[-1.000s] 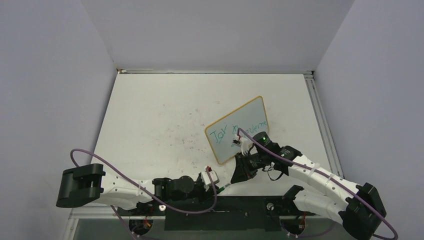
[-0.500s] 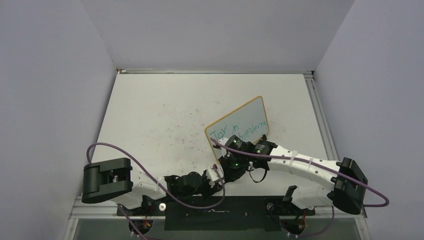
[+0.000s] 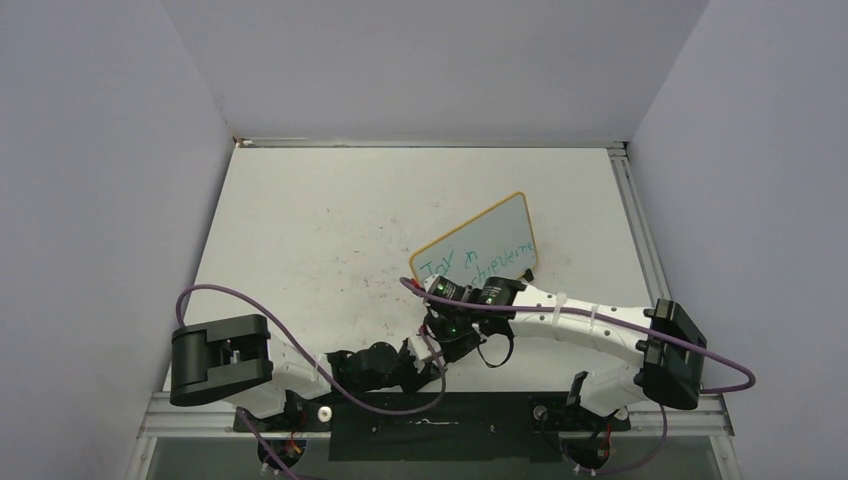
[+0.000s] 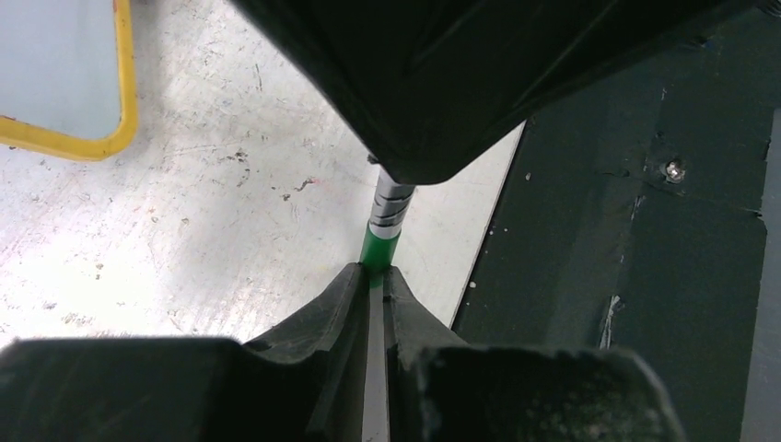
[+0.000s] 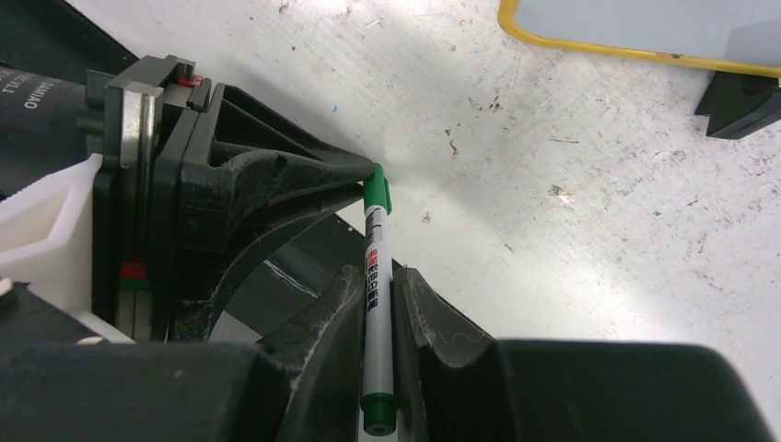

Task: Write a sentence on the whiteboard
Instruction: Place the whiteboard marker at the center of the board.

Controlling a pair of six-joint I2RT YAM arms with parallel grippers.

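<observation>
The whiteboard [image 3: 475, 252] stands tilted right of the table's middle, with the teal sentence [image 3: 480, 262] on it in two slanted lines. Its yellow-rimmed corner shows in the left wrist view [image 4: 55, 83] and its lower edge in the right wrist view [image 5: 645, 23]. My right gripper [image 3: 447, 338] [image 5: 378, 273] is shut on the white barrel of a marker [image 5: 378, 295]. My left gripper [image 3: 430, 353] [image 4: 373, 273] is shut on the marker's green cap [image 4: 377, 249] [image 5: 376, 195]. Both meet in front of the board, near the table's front edge.
One of the board's black feet [image 5: 737, 106] rests on the scuffed white table [image 3: 320, 240]. A black base strip [image 3: 430, 415] [image 4: 645, 230] runs along the near edge. Purple cables [image 3: 300, 315] loop over both arms. Walls close in the left, back and right.
My right gripper has turned and sunk a little, still holding the marker to my left gripper. The left gripper sank a little too, and its fingers still pinch the cap.
</observation>
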